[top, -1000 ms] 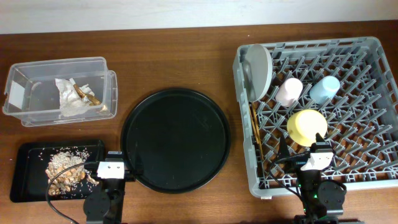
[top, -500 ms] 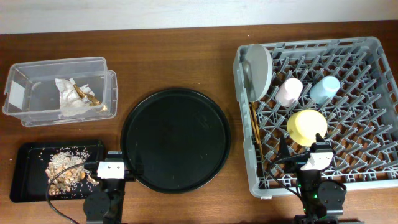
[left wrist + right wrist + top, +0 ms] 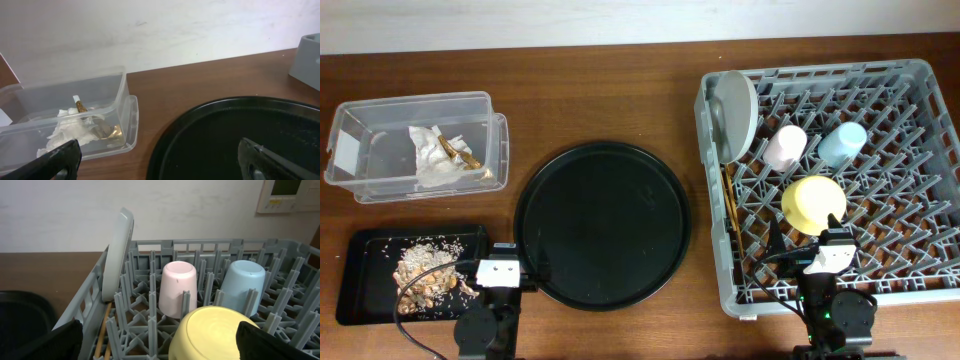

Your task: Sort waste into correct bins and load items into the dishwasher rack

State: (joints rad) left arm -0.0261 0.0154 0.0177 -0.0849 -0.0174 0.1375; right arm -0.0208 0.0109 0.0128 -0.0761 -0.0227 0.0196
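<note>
The grey plastic lattice rack (image 3: 890, 250), at the right edge of the wooden surface (image 3: 570, 90), is holding the pale grey plate (image 3: 735, 112), pink cup (image 3: 785, 147), light blue cup (image 3: 842, 143), yellow bowl (image 3: 813, 204) and wooden chopsticks (image 3: 728, 200). White napkins (image 3: 432, 165) are lying in the clear plastic box (image 3: 410, 100), far-left corner; crumbly scraps (image 3: 425, 265) in the black rectangular tray (image 3: 365, 290), near-left corner. The left claw (image 3: 160, 160) and right claw (image 3: 157, 342) are gaping, empty.

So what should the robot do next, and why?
Probably nothing more, just park: the napkin lies in the clear box, crumbs in the small black tray, and the plate, pink cup, blue cup, yellow bowl and chopsticks are in the rack. The round tray looks bare.
</note>
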